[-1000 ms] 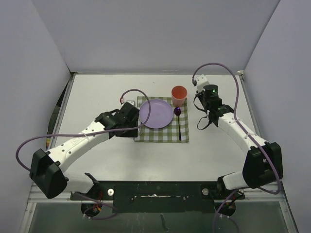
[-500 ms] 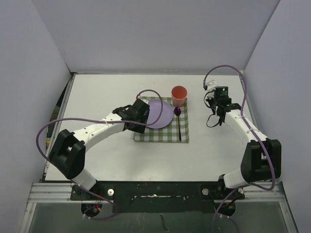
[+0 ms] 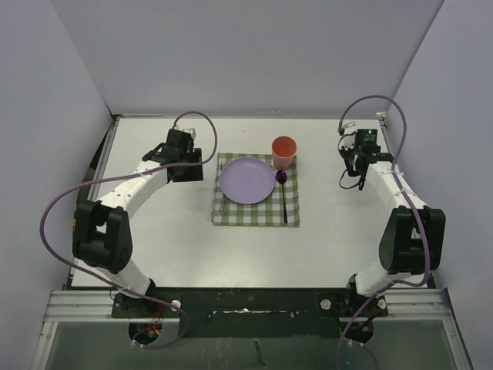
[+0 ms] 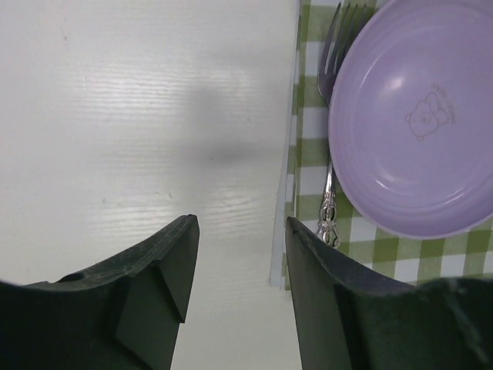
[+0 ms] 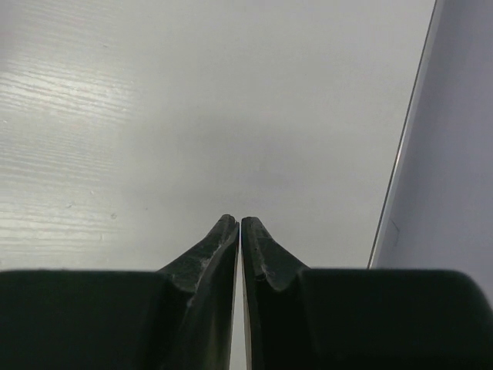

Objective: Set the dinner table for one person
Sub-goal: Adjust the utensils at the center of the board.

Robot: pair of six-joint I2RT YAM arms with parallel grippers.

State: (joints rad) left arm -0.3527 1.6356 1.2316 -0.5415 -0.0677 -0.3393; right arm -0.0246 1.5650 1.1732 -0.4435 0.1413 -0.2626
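The white dinner table (image 3: 154, 239) holds a green-and-white checked cloth (image 3: 258, 215). On the cloth lie a purple plate (image 3: 246, 180), a silver fork (image 3: 223, 205) at the plate's left edge, and a purple spoon (image 3: 283, 193) on its right. An orange cup (image 3: 283, 151) stands at the cloth's back right corner. My left gripper (image 3: 187, 169) is open and empty, left of the cloth. In the left wrist view it (image 4: 239, 231) hovers over the cloth's left edge (image 4: 308, 154), with the fork (image 4: 330, 185) and plate (image 4: 416, 116) to its right. My right gripper (image 3: 353, 171) is nearly shut and empty over bare table (image 5: 154, 116), right of the cup; its tips (image 5: 240, 222) almost touch.
Grey walls enclose the table on three sides. The table's metal right edge (image 5: 400, 162) and the right wall (image 5: 462, 154) lie close to my right gripper. Purple cables loop above both wrists.
My left gripper has drawn back from the plate's left side to the left and rear. My right gripper has moved right and back, away from the cup.
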